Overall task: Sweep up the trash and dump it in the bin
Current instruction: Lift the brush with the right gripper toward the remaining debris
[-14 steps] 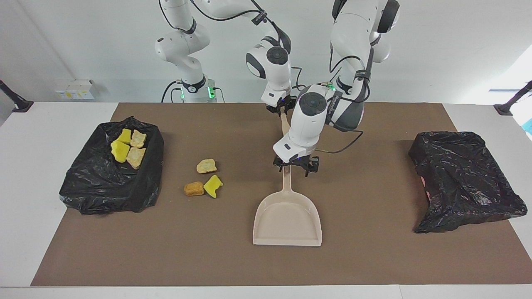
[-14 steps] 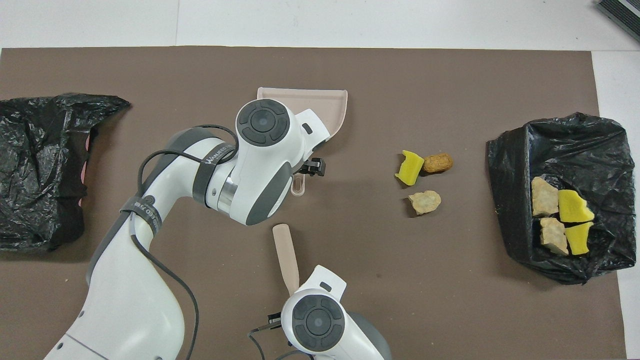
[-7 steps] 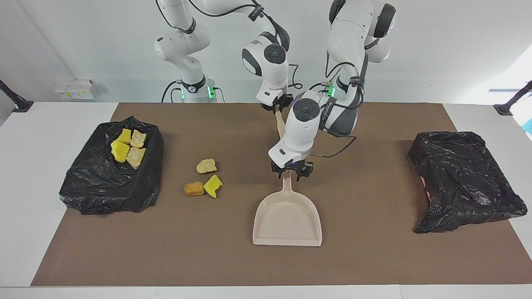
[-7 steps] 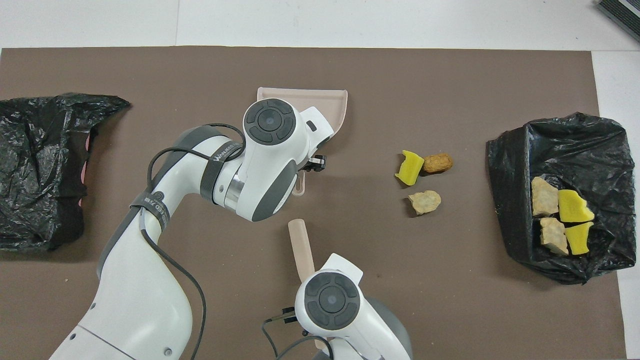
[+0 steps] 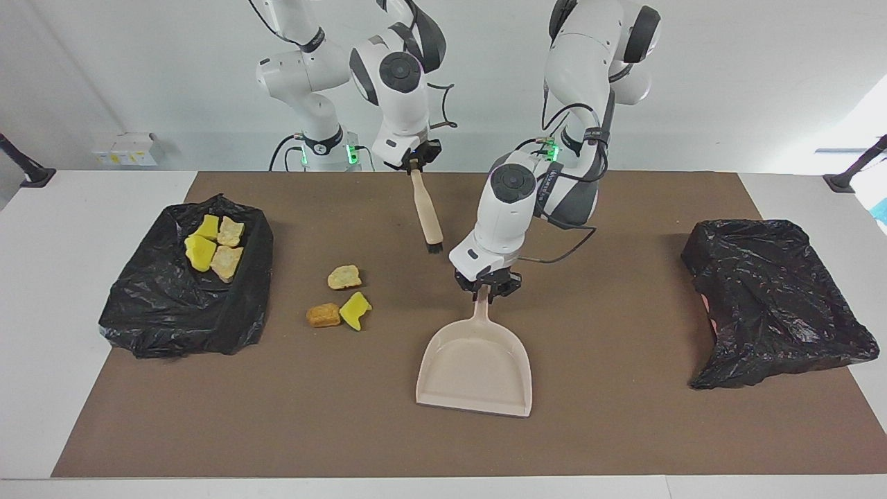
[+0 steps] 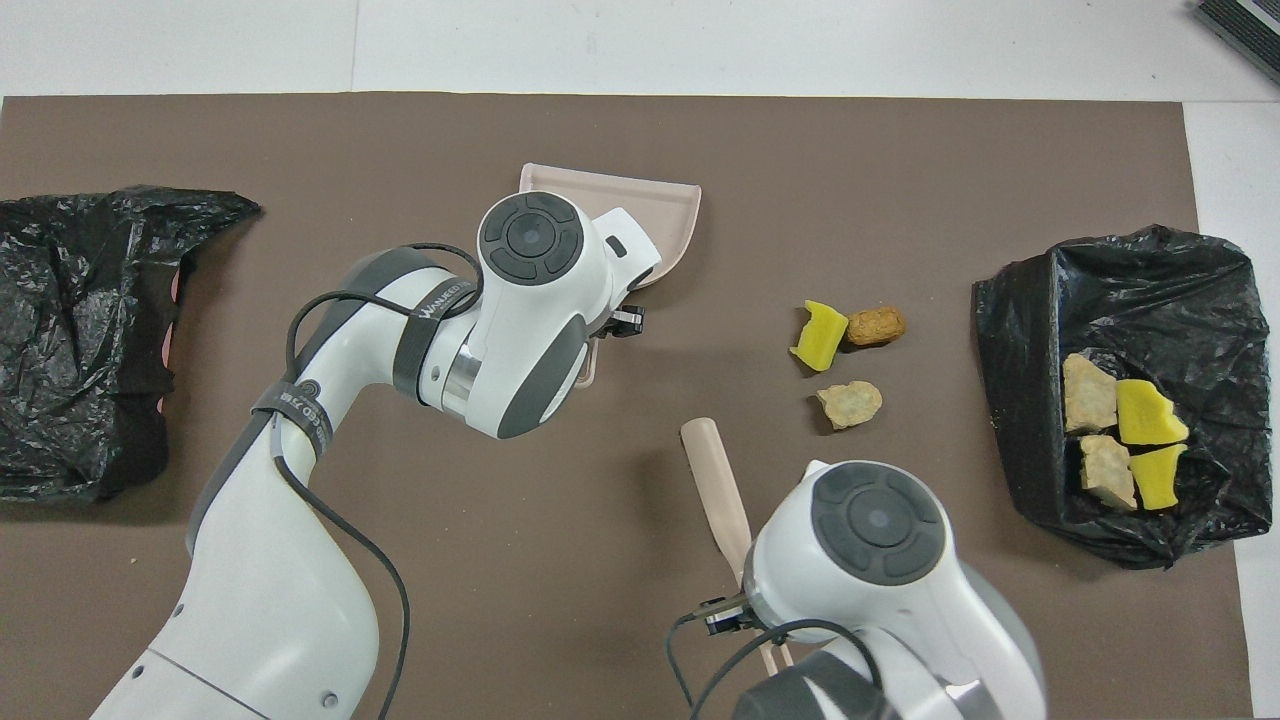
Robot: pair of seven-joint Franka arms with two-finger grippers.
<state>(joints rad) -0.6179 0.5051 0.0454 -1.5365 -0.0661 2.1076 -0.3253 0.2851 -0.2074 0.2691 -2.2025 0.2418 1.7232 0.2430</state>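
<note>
Three loose pieces of trash lie on the brown mat: a tan chunk [image 5: 344, 276] [image 6: 850, 403], a brown chunk [image 5: 323, 315] [image 6: 877, 325] and a yellow sponge scrap [image 5: 355, 310] [image 6: 820, 335]. Several more pieces [image 5: 213, 246] [image 6: 1120, 430] sit in the black-bagged bin [image 5: 173, 312] [image 6: 1100, 290] at the right arm's end. My left gripper [image 5: 487, 290] is shut on the handle of the beige dustpan [image 5: 475, 367] [image 6: 650, 210], which rests on the mat. Up in the air, my right gripper [image 5: 414, 161] is shut on a wooden brush [image 5: 426, 208] [image 6: 715, 485] that hangs bristles down.
A second black bag [image 5: 769, 298] [image 6: 80, 330] lies at the left arm's end of the table. The mat's edge [image 5: 416, 471] runs along the side farthest from the robots.
The left gripper has closed on the dustpan handle and the pan has turned slightly. The right arm has lifted the brush and carried it toward the right arm's end.
</note>
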